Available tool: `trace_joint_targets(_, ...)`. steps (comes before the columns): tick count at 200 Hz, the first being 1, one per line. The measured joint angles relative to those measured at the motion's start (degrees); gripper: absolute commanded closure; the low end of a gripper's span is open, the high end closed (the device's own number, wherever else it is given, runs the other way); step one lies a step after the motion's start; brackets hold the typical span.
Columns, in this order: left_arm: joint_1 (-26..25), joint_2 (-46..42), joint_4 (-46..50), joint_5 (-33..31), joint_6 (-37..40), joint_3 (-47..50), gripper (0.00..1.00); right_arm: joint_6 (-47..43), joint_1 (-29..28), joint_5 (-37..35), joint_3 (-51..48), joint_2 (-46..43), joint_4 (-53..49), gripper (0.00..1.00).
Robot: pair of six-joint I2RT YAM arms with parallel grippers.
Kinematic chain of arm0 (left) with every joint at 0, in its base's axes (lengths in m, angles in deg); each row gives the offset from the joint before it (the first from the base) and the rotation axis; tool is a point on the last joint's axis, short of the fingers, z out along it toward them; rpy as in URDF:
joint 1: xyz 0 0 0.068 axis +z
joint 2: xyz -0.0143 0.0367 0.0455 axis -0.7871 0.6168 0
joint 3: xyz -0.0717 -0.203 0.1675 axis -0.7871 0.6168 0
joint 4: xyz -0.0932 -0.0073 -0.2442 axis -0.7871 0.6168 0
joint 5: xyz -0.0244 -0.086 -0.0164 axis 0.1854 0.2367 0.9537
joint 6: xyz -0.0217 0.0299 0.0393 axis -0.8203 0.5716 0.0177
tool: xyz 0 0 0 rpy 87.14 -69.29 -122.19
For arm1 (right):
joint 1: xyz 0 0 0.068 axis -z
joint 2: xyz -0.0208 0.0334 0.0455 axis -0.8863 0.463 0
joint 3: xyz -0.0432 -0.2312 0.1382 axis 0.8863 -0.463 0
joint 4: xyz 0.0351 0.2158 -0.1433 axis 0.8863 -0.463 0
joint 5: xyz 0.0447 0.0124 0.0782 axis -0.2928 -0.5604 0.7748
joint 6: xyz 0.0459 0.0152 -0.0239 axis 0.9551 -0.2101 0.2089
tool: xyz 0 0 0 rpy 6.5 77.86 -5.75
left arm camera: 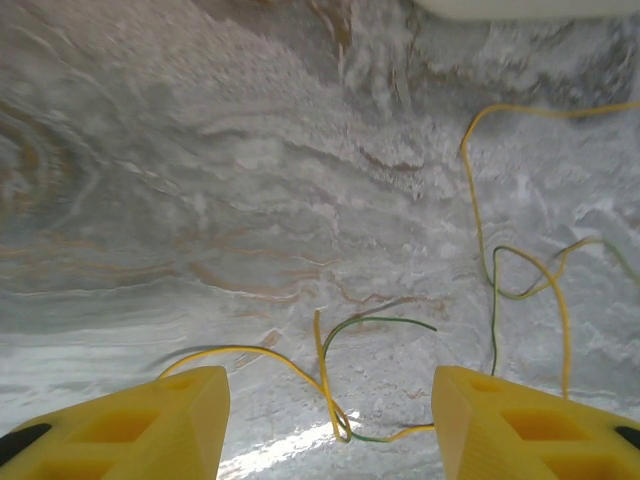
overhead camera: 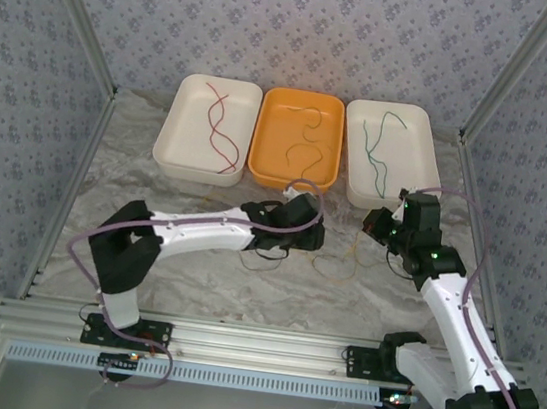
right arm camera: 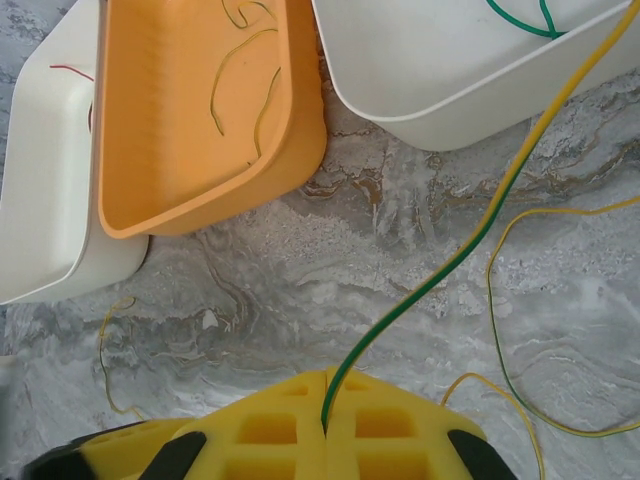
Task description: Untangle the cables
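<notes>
Top external view: three trays stand in a row at the far edge of the desk (overhead camera: 194, 275). The left white tray (overhead camera: 185, 148) holds dark red cables (overhead camera: 219, 122), the orange tray (overhead camera: 264, 163) yellow cables (overhead camera: 306, 148), and the right white tray (overhead camera: 422, 133) green cables (overhead camera: 376, 153). A loose tangle (overhead camera: 336, 265) of yellow and green cables lies on the desk between the two hands.

Left hand (left arm camera: 328, 390): fingers spread, low over the tangle.

Right hand (right arm camera: 327, 390): fingers pressed together, pinching a green-and-yellow cable (right arm camera: 440, 270) that runs far-right toward the right white tray.
</notes>
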Motion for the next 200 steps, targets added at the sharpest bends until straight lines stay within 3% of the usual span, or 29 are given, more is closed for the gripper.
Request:
trace_joint_targets(55,-3.4,0.4,3.8,-3.9,-0.7,-0.3,0.53,0.0,0.8,0.2,0.0,-1.1,-0.1,1.0)
trace_joint_targets(85,-8.1,-6.8,3.4,-3.4,-8.8,5.4,0.65,0.0,1.0,1.2,0.1,-1.5,-0.1,1.0)
trace_joint_targets(126,-9.7,-2.6,-4.0,1.0,-23.2,10.3,0.64,0.0,1.0,2.4,0.3,-2.0,-0.2,1.0)
trace_joint_targets(157,-9.7,3.9,-7.3,1.7,-30.8,8.2,0.55,0.0,1.0,3.5,0.3,-2.9,-0.3,1.0)
trace_joint_targets(200,-9.7,8.8,-9.1,1.6,-38.0,3.7,0.52,0.0,1.0,4.5,0.3,-5.5,-1.0,1.0)
